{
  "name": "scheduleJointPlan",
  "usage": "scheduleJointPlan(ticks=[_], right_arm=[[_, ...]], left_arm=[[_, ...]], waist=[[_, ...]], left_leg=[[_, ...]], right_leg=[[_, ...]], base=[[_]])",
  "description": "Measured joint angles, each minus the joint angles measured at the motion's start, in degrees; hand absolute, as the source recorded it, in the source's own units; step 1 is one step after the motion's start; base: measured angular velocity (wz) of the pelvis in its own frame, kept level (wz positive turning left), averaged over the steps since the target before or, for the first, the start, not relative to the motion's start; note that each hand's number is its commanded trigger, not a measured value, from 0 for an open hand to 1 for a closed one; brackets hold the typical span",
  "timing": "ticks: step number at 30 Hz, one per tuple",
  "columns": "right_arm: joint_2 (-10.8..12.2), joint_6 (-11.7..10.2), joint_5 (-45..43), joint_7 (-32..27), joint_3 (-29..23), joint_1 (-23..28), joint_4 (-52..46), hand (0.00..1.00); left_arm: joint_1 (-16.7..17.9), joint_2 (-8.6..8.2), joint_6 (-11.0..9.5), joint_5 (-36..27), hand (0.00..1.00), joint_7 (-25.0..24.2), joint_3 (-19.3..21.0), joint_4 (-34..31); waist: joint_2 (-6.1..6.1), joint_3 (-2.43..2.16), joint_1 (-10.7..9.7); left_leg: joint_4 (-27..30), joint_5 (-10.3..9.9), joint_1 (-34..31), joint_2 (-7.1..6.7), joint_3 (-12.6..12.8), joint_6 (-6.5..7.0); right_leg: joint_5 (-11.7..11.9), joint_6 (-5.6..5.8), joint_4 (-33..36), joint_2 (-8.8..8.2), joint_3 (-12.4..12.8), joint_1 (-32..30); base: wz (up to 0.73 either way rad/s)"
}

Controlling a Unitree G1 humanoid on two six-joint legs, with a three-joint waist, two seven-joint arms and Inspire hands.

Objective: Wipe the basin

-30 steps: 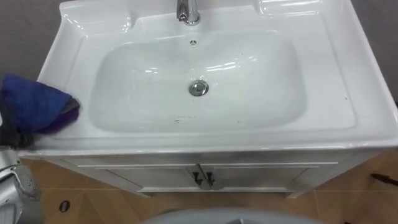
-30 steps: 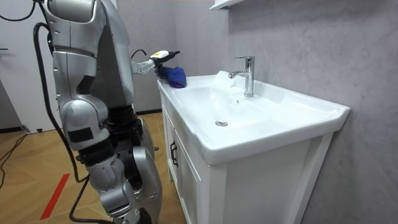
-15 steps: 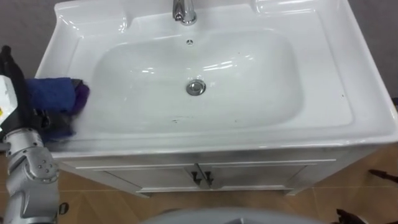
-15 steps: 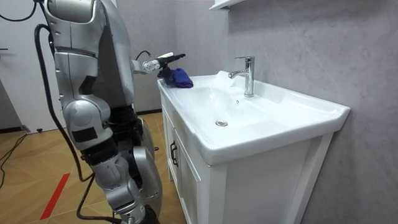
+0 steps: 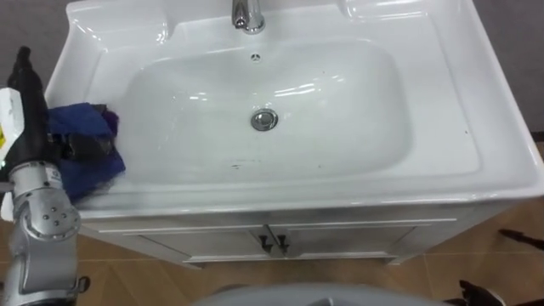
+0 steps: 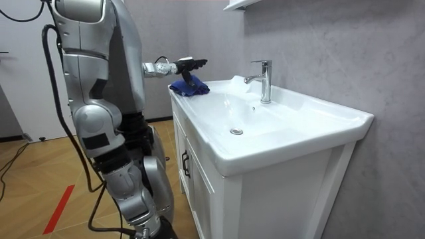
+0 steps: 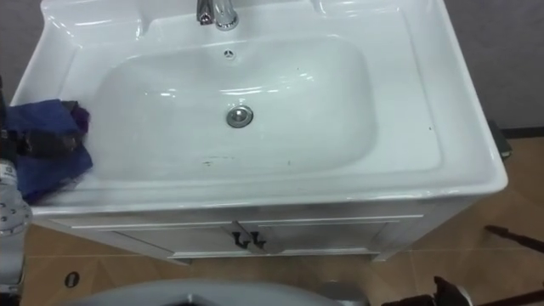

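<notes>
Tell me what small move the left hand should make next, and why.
Probably slide the left hand rightward and down into the bowl, dragging the blue cloth along. The hand rests against the cloth on the left rim of the basin, while small dark specks show on the bowl floor, on the near side of the drain.

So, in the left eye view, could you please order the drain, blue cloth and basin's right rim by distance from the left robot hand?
1. blue cloth, touching the left robot hand, left rim.
2. drain, basin centre.
3. basin's right rim, far right.
</notes>
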Motion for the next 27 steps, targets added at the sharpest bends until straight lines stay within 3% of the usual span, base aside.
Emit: scheduleJointPlan(ticks=[6,11,15,22,25,26,27], right_arm=[[0.04,-0.99,-0.58,-0.32,-0.06,0.10,0.00,0.00],[0.26,-1.31,-0.18,-0.36,-0.05,0.80,0.04,0.00],[0.60,-1.28,0.72,-0.37,-0.05,1.02,0.04,0.00],[1.62,-1.03,0.75,-0.11,-0.06,2.20,0.09,0.00],[1.94,-1.03,1.22,-0.41,-0.01,2.57,0.10,0.00],[2.01,-1.04,1.32,-0.82,0.00,2.54,0.10,0.00],[2.00,-1.05,1.31,-0.94,-0.01,2.54,0.07,0.00]], left_arm=[[-0.64,0.40,-2.20,-1.93,0.00,1.33,0.32,-3.39],[-0.85,0.47,-4.54,-9.13,0.00,1.84,2.02,-7.23],[-1.04,0.45,-4.52,-13.08,0.00,1.75,2.59,-7.21],[-0.97,-0.81,-4.50,-17.35,0.00,1.24,5.63,-6.49],[-0.96,-1.11,-4.51,-17.53,0.00,3.44,6.59,-6.47],[-0.96,-1.11,-4.52,-17.51,0.00,4.87,7.14,-6.46],[-0.96,-1.11,-4.53,-17.52,0.00,5.57,7.48,-6.46]], waist=[[-0.10,0.00,0.05],[-0.15,-0.09,0.20],[-0.02,-0.18,0.32],[-0.47,-0.13,2.26],[-0.59,-0.16,3.23],[-0.27,-0.38,3.24],[-0.51,-0.25,3.26]], left_leg=[[-0.03,0.00,0.08,-0.03,-0.01,0.00],[-0.18,0.00,0.32,-0.08,-0.18,0.00],[-0.19,0.00,0.38,-0.07,-0.21,0.00],[-0.33,0.00,1.15,-0.03,-0.03,0.00],[-0.33,0.00,1.31,-0.05,-0.03,0.00],[-0.33,0.00,1.28,-0.05,-0.10,0.00],[-0.33,0.00,1.27,-0.04,-0.10,0.00]], right_leg=[[0.00,0.00,0.04,0.00,0.17,-0.02],[0.00,0.00,0.10,0.00,0.32,0.05],[0.00,-0.01,0.08,0.03,0.26,0.18],[-0.06,-0.03,-0.03,0.03,0.22,0.86],[-0.05,-0.03,0.11,0.03,0.35,0.94],[-0.05,-0.04,0.12,0.03,0.22,0.99],[-0.05,-0.04,0.15,0.03,0.21,0.99]], base=[[0.00],[-0.02],[0.00],[0.00],[-0.02],[0.05],[0.04]])
